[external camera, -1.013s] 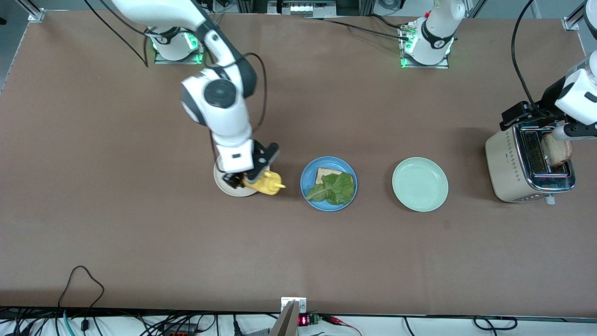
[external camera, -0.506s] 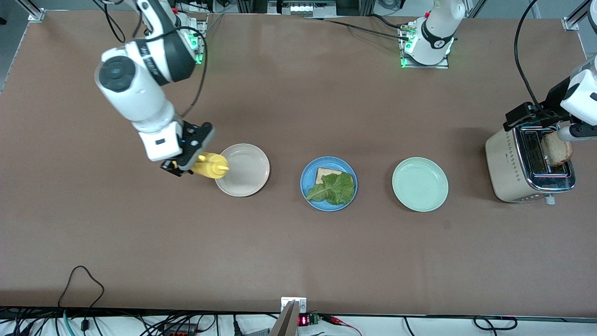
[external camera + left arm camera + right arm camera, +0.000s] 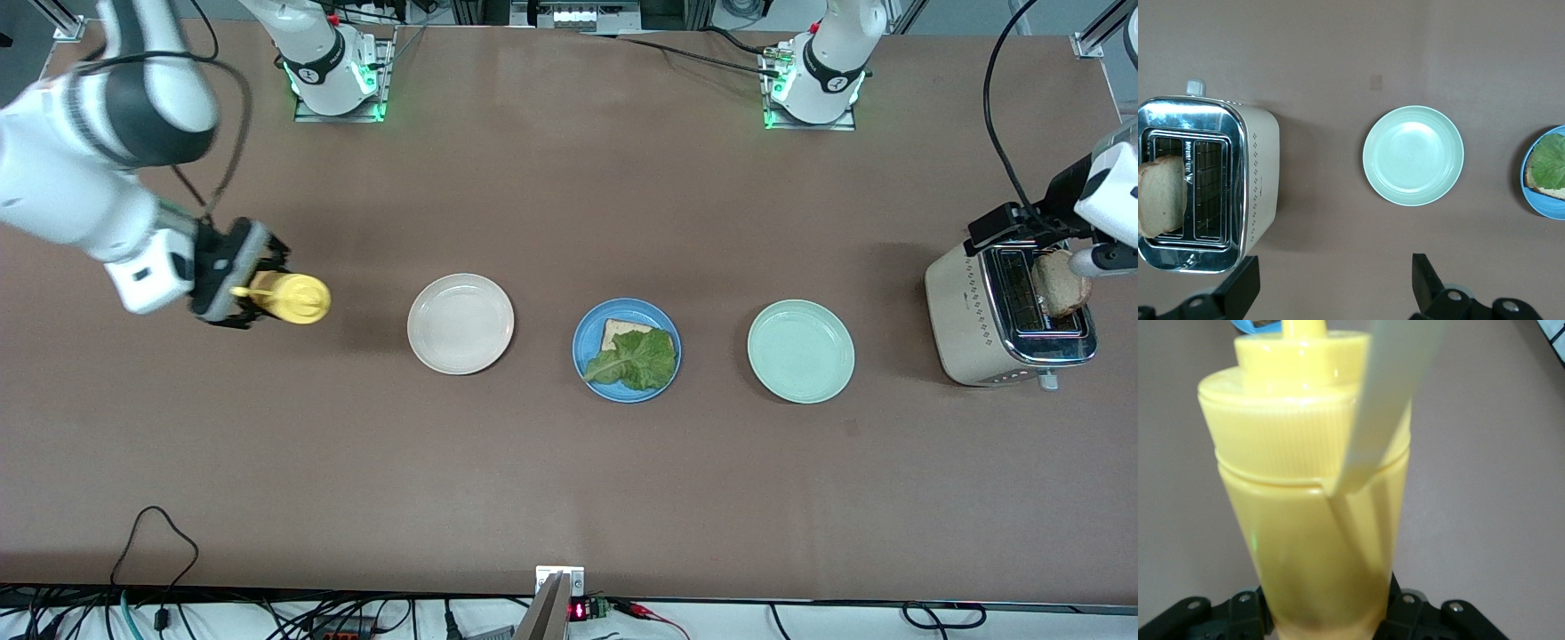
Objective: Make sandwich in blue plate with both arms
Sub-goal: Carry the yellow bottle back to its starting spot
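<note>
Sandwich (image 3: pixel 629 354) half built: one bread slice under lettuce (image 3: pixel 638 359), in blue plate (image 3: pixel 587 336) mid-table, between cream plate (image 3: pixel 460 324) and mint plate (image 3: pixel 800 351). Top slice missing.

Toward right arm's end from blue plate: right gripper (image 3: pixel 238 286) clamped on yellow bottle (image 3: pixel 289 298), carried over bare table.

Toward left arm's end: left gripper (image 3: pixel 1331 283) over toaster (image 3: pixel 956 307), fingers apart, second slice (image 3: pixel 1060 283) standing in slot, not gripped.

Risks: slice snagging in slot or crumbling; bottle slipping.
</note>
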### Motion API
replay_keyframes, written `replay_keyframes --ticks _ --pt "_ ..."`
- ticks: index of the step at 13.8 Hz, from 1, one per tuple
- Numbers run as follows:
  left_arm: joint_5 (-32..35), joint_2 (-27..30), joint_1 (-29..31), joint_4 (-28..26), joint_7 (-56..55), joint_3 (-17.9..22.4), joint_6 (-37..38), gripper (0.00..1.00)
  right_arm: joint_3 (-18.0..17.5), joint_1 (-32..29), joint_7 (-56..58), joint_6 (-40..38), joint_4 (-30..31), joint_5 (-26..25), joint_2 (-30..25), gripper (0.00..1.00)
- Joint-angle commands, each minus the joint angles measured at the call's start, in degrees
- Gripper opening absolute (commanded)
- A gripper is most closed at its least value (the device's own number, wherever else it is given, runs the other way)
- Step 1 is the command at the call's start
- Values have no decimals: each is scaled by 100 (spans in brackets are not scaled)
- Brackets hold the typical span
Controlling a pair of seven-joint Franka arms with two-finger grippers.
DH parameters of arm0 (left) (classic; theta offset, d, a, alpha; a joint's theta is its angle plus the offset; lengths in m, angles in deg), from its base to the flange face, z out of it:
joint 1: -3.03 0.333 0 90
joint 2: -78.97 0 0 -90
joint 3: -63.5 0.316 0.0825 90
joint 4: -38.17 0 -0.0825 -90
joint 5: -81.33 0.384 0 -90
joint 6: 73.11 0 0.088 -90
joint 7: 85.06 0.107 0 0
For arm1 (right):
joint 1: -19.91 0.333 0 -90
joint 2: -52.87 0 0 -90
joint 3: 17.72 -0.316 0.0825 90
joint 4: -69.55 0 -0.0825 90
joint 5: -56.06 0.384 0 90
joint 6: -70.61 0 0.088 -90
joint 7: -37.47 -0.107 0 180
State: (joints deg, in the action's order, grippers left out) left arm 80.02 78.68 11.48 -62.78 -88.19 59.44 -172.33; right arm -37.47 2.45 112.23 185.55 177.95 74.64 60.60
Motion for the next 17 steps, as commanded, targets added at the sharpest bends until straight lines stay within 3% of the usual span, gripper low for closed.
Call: replay_keyframes --ticks 1,4,8,11,15,16,17 --pt "104 -671 497 663 102 -8 34 100 -117 -790 1045 -436 120 610 -45 1" --pt "157 -1410 1227 1279 172 -8 43 100 -21 -1373 2249 -841 277 1384 263 1" --pt "281 -2035 1869 1588 1733 -8 -1 100 138 -1751 3620 -1070 295 1876 851 0" --pt "237 -2308 2187 1404 2464 -8 86 100 138 -2050 4509 -1097 287 2088 1360 0" --pt "237 -2361 2292 913 2651 -8 183 100 138 -2498 5345 -1097 225 2291 2169 0" --pt "245 -2361 2292 876 2660 -8 192 94 138 -2560 5443 -1097 216 2291 2310 0" --pt "245 -2361 2292 876 2668 -8 201 83 138 -2595 5522 -1088 190 2282 2442 0"
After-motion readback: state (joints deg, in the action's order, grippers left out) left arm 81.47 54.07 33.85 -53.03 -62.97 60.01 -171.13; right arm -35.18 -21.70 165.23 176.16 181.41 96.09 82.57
